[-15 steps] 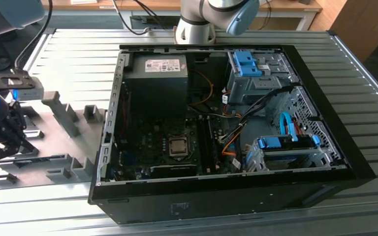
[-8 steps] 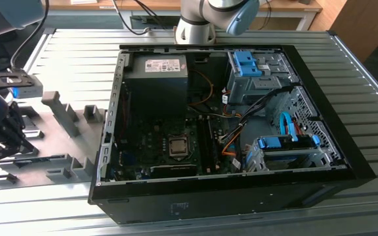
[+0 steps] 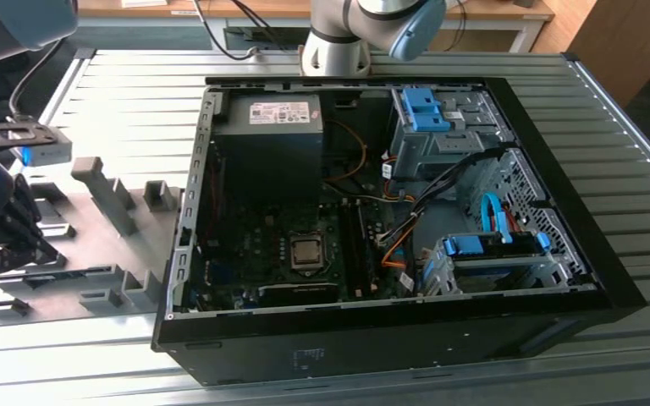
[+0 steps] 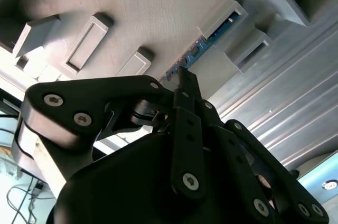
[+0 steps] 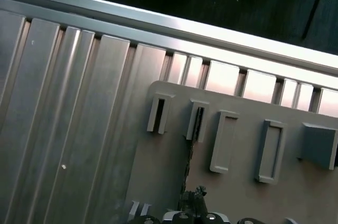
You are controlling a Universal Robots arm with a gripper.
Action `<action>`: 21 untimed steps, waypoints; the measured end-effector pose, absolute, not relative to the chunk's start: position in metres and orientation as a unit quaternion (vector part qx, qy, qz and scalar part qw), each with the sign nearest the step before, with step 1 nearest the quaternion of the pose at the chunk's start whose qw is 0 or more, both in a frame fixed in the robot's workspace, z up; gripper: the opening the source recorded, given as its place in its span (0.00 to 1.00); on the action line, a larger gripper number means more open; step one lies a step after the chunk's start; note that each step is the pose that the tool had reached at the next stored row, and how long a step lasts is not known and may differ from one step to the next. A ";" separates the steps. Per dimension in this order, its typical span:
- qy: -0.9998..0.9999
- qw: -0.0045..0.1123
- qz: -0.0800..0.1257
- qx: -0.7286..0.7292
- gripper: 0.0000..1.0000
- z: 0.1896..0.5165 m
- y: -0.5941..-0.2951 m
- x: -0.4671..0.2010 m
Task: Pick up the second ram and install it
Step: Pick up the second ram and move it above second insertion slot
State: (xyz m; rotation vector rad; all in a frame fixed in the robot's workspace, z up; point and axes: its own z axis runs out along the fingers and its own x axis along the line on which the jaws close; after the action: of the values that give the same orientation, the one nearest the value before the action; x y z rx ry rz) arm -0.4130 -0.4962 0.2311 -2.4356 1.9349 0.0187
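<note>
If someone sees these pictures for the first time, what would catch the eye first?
The open black computer case takes up the middle of the exterior view, with blue drive brackets inside. In the second wrist view, the dark pincer looms close over the second ram, a blue-green strip standing in grey fixture blocks.

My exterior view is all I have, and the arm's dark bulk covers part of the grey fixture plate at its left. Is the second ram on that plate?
Observer: Yes. In the second wrist view the second ram stands on edge on the grey plate, its far end in a slotted block.
Operator: How close am I?
Observer: The pincer is right at the ram's near end; whether it touches, I cannot tell.
Operator: Lined up?
Observer: In the first wrist view the ram is a thin dark line running from the block straight to the pincer.
</note>
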 end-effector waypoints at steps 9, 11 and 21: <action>0.588 0.015 0.007 -0.809 0.10 0.231 -0.496 -0.413; 0.580 0.015 0.007 -0.814 0.10 0.231 -0.496 -0.413; 0.541 0.015 0.007 -0.841 0.10 0.231 -0.496 -0.413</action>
State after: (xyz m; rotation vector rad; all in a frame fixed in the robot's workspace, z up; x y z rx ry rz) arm -0.4129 -0.4962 0.2311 -2.6165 1.6848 0.0233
